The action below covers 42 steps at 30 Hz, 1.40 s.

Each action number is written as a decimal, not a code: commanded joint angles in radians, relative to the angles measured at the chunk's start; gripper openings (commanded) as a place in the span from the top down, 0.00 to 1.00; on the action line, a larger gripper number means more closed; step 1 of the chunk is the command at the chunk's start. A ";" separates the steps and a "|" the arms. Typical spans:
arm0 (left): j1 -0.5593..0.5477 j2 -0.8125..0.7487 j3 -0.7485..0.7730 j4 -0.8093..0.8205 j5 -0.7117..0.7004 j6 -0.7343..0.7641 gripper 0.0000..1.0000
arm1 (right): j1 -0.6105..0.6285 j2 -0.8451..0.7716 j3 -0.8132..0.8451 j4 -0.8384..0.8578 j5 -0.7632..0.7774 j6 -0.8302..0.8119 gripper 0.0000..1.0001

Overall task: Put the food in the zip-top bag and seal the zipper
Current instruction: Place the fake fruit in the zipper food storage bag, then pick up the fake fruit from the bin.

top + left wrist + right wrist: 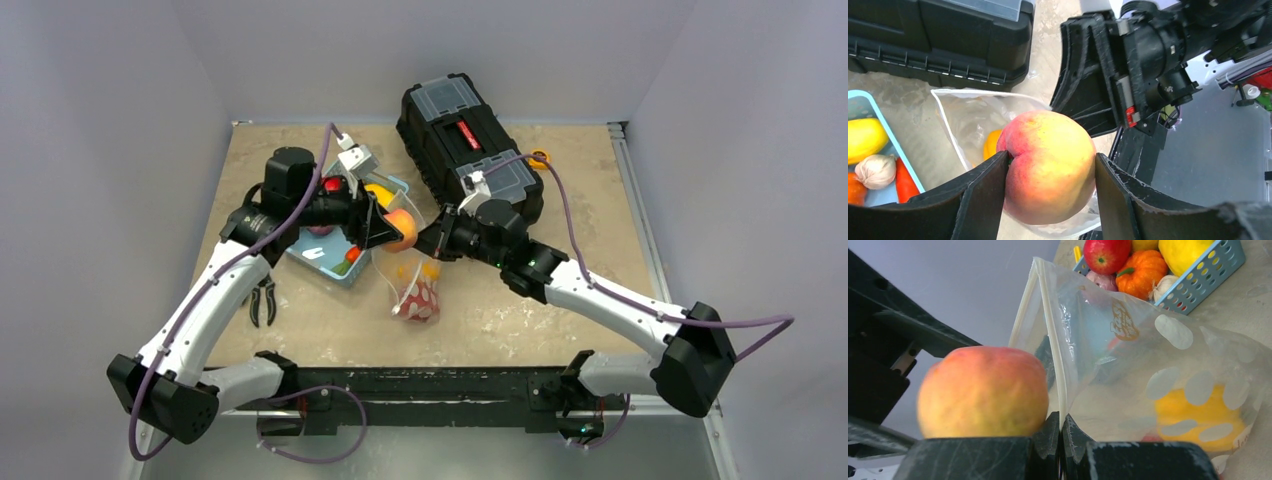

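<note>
My left gripper (1050,172) is shut on a red-and-yellow toy peach (1050,165) and holds it just above the open mouth of the clear dotted zip-top bag (970,117). The peach (400,229) and bag (410,280) sit mid-table in the top view. My right gripper (1061,427) is shut on the bag's white zipper strip (1050,347) and holds that edge up. An orange-yellow fruit (1198,412) and something red lie inside the bag. More food stays in the light-blue basket (1218,267): a red apple (1106,253), a small pumpkin (1142,270), garlic, yellow pieces.
A black toolbox (468,145) stands at the back, close behind the right wrist. Black pliers (262,300) lie on the table by the left arm. The basket (335,262) sits left of the bag. A raised rim runs along the table's right side.
</note>
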 commanded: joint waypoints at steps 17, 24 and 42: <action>-0.016 0.055 0.110 -0.147 -0.190 0.133 0.63 | -0.001 -0.098 -0.013 0.083 0.019 -0.028 1.00; -0.027 0.057 0.096 -0.114 -0.273 0.091 0.39 | 0.000 -0.099 -0.010 0.082 -0.003 -0.020 1.00; -0.048 -0.195 -0.069 0.095 -0.435 0.053 0.14 | 0.000 -0.081 -0.018 0.078 -0.014 -0.020 1.00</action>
